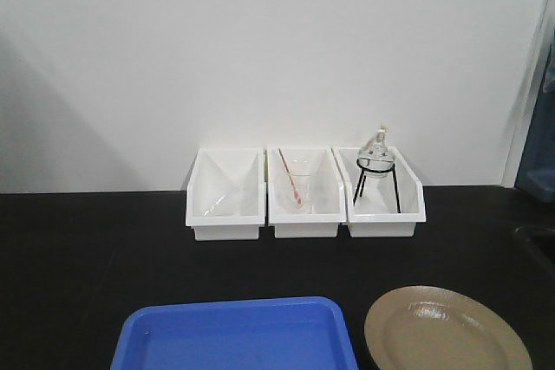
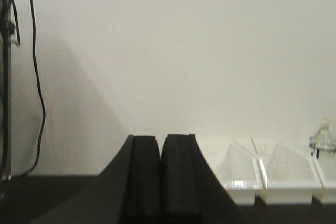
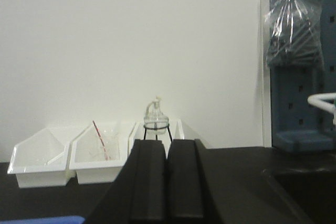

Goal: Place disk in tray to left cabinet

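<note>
In the front view the blue tray (image 1: 234,335) lies at the near edge of the black table with nothing in it. The tan disk (image 1: 447,331) rests flat on the table just right of the tray, not touching it. Neither gripper shows in the front view. My left gripper (image 2: 160,142) is shut with nothing between its black fingers, facing the white wall. My right gripper (image 3: 167,145) is also shut and holds nothing; a sliver of the tray (image 3: 39,220) shows at that view's bottom left. The left cabinet is out of view.
Three white bins (image 1: 303,192) stand in a row against the wall; the right one holds a glass flask on a black wire stand (image 1: 376,171). A blue pegboard with a bagged item (image 3: 296,30) hangs at the right. A cable (image 2: 37,77) hangs at far left.
</note>
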{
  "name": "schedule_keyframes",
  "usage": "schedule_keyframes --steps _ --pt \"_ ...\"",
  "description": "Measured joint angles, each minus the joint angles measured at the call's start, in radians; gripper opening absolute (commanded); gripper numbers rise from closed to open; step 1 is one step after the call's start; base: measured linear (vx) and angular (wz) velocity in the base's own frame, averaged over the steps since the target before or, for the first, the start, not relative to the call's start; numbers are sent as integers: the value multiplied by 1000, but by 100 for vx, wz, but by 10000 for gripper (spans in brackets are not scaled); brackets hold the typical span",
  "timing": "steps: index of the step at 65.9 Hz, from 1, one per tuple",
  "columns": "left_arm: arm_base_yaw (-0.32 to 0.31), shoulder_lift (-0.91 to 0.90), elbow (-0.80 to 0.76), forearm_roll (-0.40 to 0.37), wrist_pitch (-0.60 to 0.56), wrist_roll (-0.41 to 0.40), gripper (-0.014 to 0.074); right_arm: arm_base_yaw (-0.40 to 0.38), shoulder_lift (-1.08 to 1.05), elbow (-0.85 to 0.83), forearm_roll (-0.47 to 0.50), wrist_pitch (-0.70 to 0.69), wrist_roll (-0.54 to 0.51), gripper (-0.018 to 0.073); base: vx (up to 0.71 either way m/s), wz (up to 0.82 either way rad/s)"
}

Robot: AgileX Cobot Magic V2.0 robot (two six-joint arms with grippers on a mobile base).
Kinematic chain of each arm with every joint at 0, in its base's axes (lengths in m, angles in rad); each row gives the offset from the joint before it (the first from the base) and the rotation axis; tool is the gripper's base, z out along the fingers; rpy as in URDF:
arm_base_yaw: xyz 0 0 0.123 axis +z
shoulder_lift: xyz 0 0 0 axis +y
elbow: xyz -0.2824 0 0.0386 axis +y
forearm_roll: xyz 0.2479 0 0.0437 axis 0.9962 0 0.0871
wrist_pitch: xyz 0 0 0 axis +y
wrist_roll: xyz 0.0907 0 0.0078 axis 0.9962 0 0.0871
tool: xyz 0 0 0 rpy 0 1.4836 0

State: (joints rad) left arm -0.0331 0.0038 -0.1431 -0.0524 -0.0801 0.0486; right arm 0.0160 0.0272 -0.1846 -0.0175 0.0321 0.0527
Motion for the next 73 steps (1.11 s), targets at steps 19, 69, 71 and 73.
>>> schedule_keyframes --steps 19,69,71,73 --pt "0 252 -283 0 67 26 -1 0 260 -237 -15 138 0 -2 0 0" --pt "0 438 -284 0 353 28 323 0 652 -235 -2 171 4 437 0 0" --pt "0 438 -284 0 353 28 337 0 667 -235 17 171 9 441 0 0" --pt "0 438 -284 0 353 28 344 0 679 -235 30 171 15 441 0 0"
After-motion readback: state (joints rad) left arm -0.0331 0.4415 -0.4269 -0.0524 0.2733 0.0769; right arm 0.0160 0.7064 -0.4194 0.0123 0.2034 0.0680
